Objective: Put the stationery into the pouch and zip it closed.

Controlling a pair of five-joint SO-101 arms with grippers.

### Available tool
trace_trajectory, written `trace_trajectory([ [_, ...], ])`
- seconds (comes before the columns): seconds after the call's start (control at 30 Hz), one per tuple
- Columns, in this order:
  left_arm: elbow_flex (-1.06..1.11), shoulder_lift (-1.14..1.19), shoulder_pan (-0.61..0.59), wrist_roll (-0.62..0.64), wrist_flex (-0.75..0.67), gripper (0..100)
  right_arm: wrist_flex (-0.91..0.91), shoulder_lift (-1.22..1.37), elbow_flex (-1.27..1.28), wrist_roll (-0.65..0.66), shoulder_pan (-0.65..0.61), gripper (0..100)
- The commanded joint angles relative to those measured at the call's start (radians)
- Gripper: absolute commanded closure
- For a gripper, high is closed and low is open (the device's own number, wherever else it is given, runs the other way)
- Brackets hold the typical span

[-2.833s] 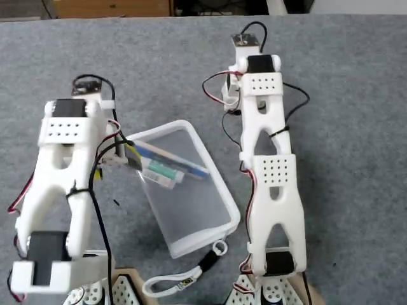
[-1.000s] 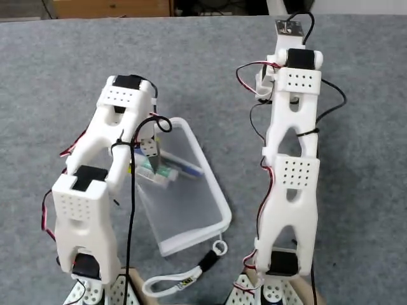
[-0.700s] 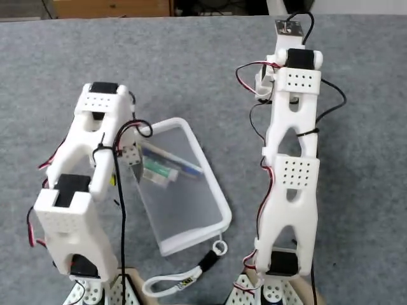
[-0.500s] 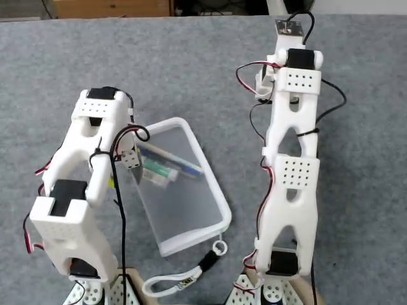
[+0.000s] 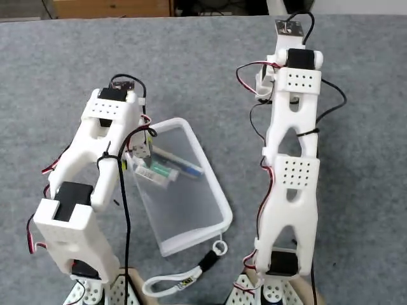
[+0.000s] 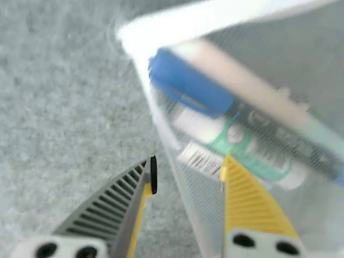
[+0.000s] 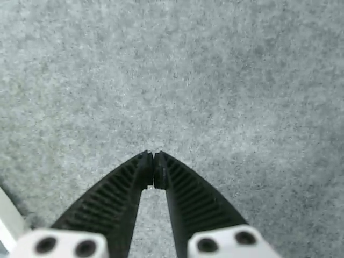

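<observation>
The translucent pouch (image 5: 191, 203) with a white rim lies flat on the grey mat, and its zipper ring (image 5: 219, 246) sits at the near corner. Inside it lie a blue-capped pen (image 6: 188, 88) and a green-and-white tube (image 6: 247, 150), seen from above as a bundle of stationery (image 5: 166, 167). My left gripper (image 6: 189, 169) is open and straddles the pouch's side rim (image 6: 161, 123), one finger outside on the mat and one over the mesh. From above, the left gripper (image 5: 138, 154) is at the pouch's far left corner. My right gripper (image 7: 154, 164) is shut over bare mat, away from the pouch.
A white wrist strap (image 5: 168, 283) with a black connector trails from the zipper ring toward the arm bases. The right arm (image 5: 289, 133) stretches along the pouch's right side. Open grey mat lies beyond both arms, with a wooden edge (image 5: 108, 7) at the back.
The left arm has come down and slightly right over the last half second, bringing its gripper onto the pouch's far left corner. The right arm has moved right and slightly up over the last second.
</observation>
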Motion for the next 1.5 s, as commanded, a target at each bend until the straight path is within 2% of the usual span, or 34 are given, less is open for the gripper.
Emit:
trace_trajectory([
  [0.0,-0.025,0.091,0.027,0.009,-0.032,78,0.011,-0.077,-0.048,-0.002,-0.002,98.5],
  [0.13,-0.157,0.261,0.022,0.054,0.014,78,0.011,-0.077,-0.048,0.000,0.005,98.5],
  [0.33,-0.542,0.479,0.028,0.057,0.218,78,0.011,-0.077,-0.048,0.002,0.006,98.5],
  [0.47,-0.792,0.566,0.028,0.057,0.311,78,0.011,-0.077,-0.048,0.002,0.006,98.5],
  [0.57,-0.885,0.586,0.021,0.055,0.319,78,0.011,-0.079,-0.048,-0.002,0.003,98.5],
  [0.8,-0.786,0.408,-0.002,0.052,0.319,78,0.012,-0.239,0.068,-0.005,-0.031,98.5],
  [1.13,-0.498,0.054,-0.010,0.049,0.319,78,0.009,-0.768,0.911,-0.005,-0.207,98.5],
  [1.33,-0.371,-0.061,-0.039,0.049,0.319,78,0.009,-0.970,1.136,-0.003,-0.253,98.5],
  [1.47,-0.321,-0.103,-0.093,0.005,0.319,79,0.009,-1.047,1.293,0.000,-0.252,98.5],
])
